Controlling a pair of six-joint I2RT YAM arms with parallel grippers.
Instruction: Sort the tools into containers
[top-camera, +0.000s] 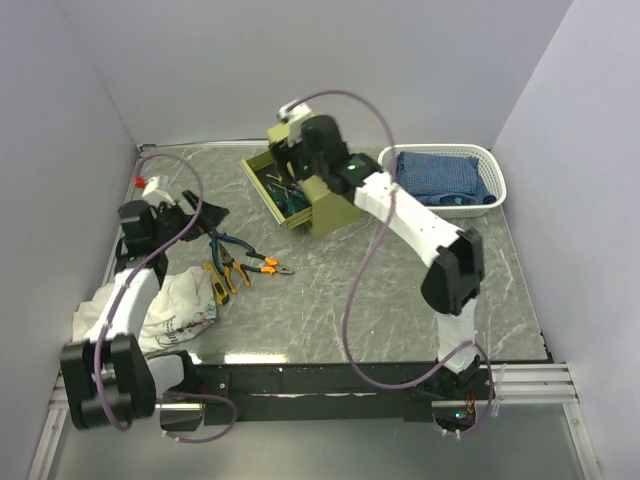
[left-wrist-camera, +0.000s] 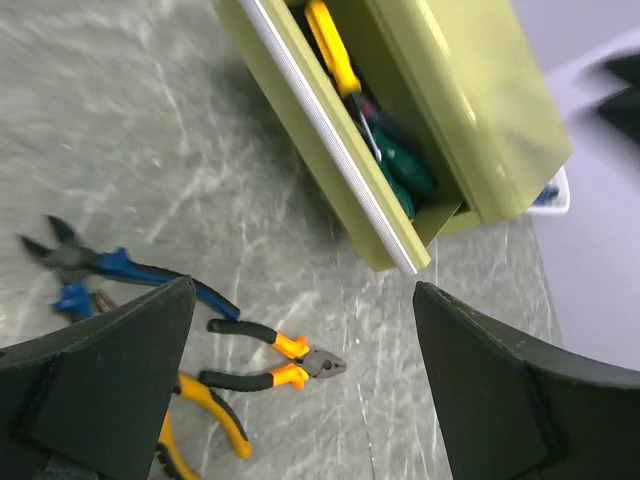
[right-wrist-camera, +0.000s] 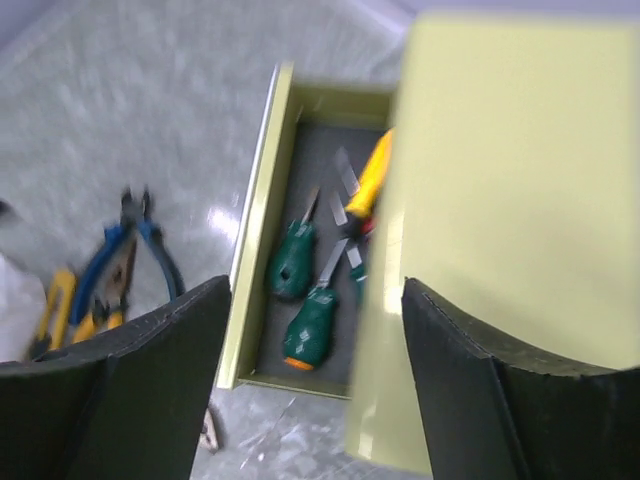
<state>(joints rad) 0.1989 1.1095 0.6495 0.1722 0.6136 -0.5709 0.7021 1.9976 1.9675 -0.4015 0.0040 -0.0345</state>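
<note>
- Right wrist: my right gripper (right-wrist-camera: 315, 300) hangs over the pulled-out drawer (right-wrist-camera: 258, 200) of the olive cabinet (right-wrist-camera: 500, 200), jaws wide apart, holding nothing.
- Drawer contents: three green screwdrivers (right-wrist-camera: 312, 322), one yellow-handled tool (right-wrist-camera: 372, 180).
- Left gripper (left-wrist-camera: 305, 300): spread fully, empty, above the tabletop (left-wrist-camera: 150, 150).
- Loose on the tabletop, in front of the drawer: blue pliers (left-wrist-camera: 120, 268), orange pliers (left-wrist-camera: 285, 360), yellow pliers (left-wrist-camera: 210, 410).
</note>
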